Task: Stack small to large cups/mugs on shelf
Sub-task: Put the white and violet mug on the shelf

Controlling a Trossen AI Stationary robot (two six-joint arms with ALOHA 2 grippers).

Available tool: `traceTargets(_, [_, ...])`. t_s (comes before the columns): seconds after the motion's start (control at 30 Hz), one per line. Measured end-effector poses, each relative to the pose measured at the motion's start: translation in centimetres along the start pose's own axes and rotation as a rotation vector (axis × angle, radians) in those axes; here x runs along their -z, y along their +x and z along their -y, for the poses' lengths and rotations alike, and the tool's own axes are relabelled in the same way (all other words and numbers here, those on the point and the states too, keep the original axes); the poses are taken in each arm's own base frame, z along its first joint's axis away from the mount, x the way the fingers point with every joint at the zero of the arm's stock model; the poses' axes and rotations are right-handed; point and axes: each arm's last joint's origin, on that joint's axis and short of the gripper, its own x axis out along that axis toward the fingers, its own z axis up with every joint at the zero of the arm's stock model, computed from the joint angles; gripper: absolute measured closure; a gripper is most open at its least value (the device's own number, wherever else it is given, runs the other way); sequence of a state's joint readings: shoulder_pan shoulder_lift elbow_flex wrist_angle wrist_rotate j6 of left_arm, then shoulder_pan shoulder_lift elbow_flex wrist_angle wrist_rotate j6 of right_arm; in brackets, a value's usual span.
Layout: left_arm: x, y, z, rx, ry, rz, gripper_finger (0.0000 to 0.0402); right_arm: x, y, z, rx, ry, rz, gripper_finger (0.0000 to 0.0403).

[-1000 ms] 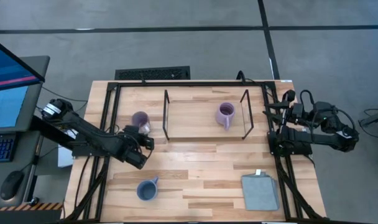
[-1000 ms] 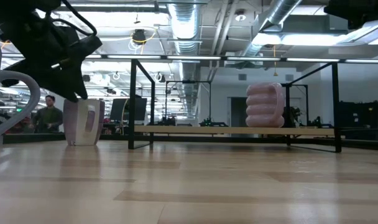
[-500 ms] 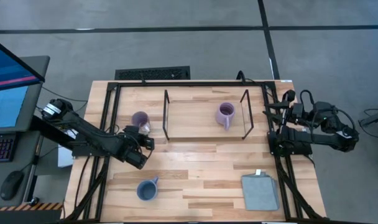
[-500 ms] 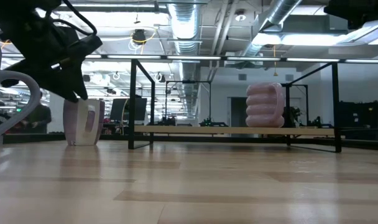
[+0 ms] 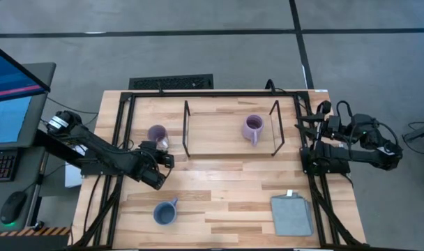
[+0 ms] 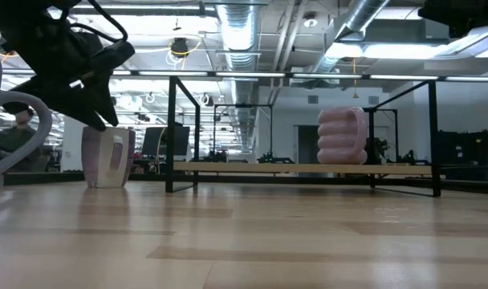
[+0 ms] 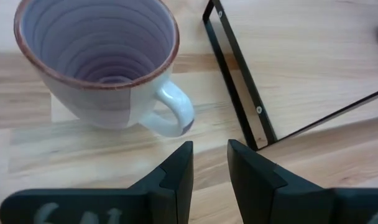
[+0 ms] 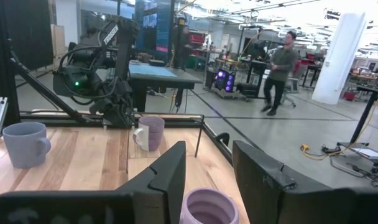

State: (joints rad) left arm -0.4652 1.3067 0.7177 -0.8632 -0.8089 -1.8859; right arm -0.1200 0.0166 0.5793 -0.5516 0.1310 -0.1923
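Note:
A light purple mug (image 5: 157, 134) stands upright on the table just left of the shelf (image 5: 219, 139), its handle (image 7: 173, 113) turned toward my left gripper (image 7: 209, 163). That gripper hovers just short of the handle, tilted down, fingers slightly open with nothing between them. A second, ribbed purple mug (image 5: 253, 128) stands on the shelf board near its right wire frame (image 5: 275, 129). The blue mug (image 5: 164, 212) stands on the table toward the near edge. My right gripper (image 5: 304, 125) waits open at the table's right edge, pointing level toward the shelf.
A folded grey cloth (image 5: 291, 215) lies at the near right corner. The shelf's left wire frame (image 7: 239, 93) stands close beside the left gripper. Black rails run along the table's left, right and far edges. People show in the room beyond the table.

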Motion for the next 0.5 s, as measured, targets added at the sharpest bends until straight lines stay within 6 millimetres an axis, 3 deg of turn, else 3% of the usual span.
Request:
traceTargets(0.17, [-0.2, 0.4, 0.5, 0.008, -0.023, -0.038, 0.0282, 0.0, 0.0, 0.0, 0.000, 0.000, 0.000, 0.0248])
traceTargets(0.5, [-0.7, 1.3, 1.6, 0.047, 0.051, -0.090, 0.0172, 0.0, 0.0, 0.0, -0.003, 0.000, 0.000, 0.0248])
